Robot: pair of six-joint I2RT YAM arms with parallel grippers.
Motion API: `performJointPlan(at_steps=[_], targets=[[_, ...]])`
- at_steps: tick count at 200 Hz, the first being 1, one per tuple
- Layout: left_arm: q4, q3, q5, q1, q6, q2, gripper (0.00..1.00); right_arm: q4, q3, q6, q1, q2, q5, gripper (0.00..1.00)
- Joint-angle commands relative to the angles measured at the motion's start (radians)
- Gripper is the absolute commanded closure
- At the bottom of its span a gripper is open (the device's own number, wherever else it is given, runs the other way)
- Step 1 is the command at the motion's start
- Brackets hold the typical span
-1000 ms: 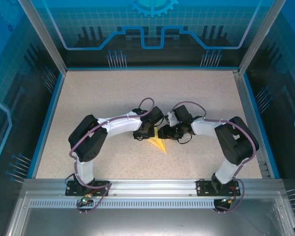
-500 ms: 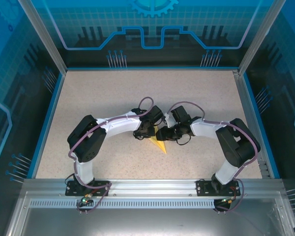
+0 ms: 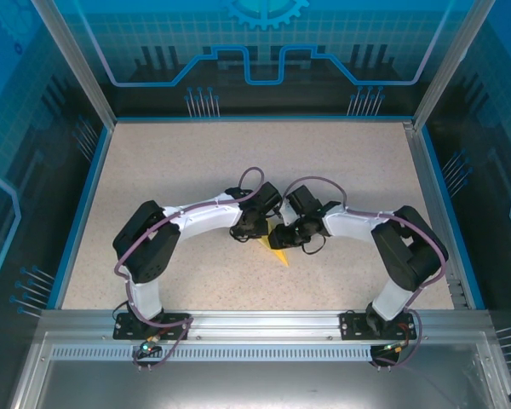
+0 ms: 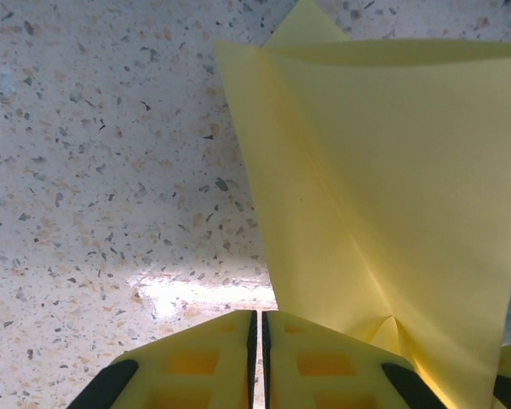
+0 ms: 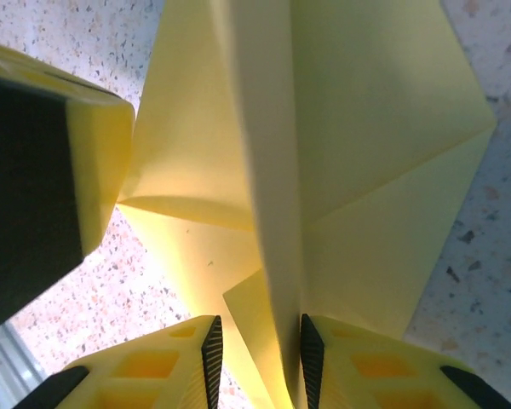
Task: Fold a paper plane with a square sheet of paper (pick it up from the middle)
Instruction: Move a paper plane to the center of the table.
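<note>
The paper plane [image 3: 278, 253] lay on the table [image 3: 170, 170] between the arms, already pointed and ridged (its wings looked unfinished), with the right gripper [image 5: 260, 332] closing on that ridge and the left gripper [image 4: 255, 324] beside it, fingers pressed together.

The paper plane [image 4: 383, 196] is thin, matt yellow paper, smooth apart from its sharp creases. The table [image 4: 94, 170] around it is a speckled, stone-look surface, smooth with a slight sheen and a glare patch just beside the plane. Next to the plane, the fingers [image 4: 196, 362] of the left gripper [image 4: 255, 324] are moulded yellow plastic with black matt pads.
</note>
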Motion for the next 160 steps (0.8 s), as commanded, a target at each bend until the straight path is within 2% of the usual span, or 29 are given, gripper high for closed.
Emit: performJointPlan(at_steps=[1, 79, 106, 122, 144, 160], targets=[[0.002, -0.012, 0.017, 0.008, 0.002, -0.032, 0.87, -0.061, 0.044, -0.028, 0.033, 0.025, 0.064, 0.67], [0.001, -0.015, 0.015, 0.008, 0.003, -0.04, 0.86, -0.136, 0.091, -0.046, 0.081, 0.063, 0.185, 0.68], [0.002, -0.015, 0.02, 0.008, 0.003, -0.043, 0.86, -0.136, 0.097, -0.048, 0.087, 0.07, 0.18, 0.75], [0.012, -0.024, 0.021, 0.008, -0.002, -0.058, 0.85, -0.134, 0.101, -0.049, 0.093, 0.081, 0.179, 0.76], [0.04, -0.059, 0.005, 0.008, -0.016, -0.11, 0.82, -0.138, 0.112, -0.05, 0.1, 0.097, 0.18, 0.77], [0.059, -0.091, -0.019, 0.013, -0.033, -0.159, 0.8, -0.152, 0.127, -0.053, 0.108, 0.104, 0.193, 0.82]])
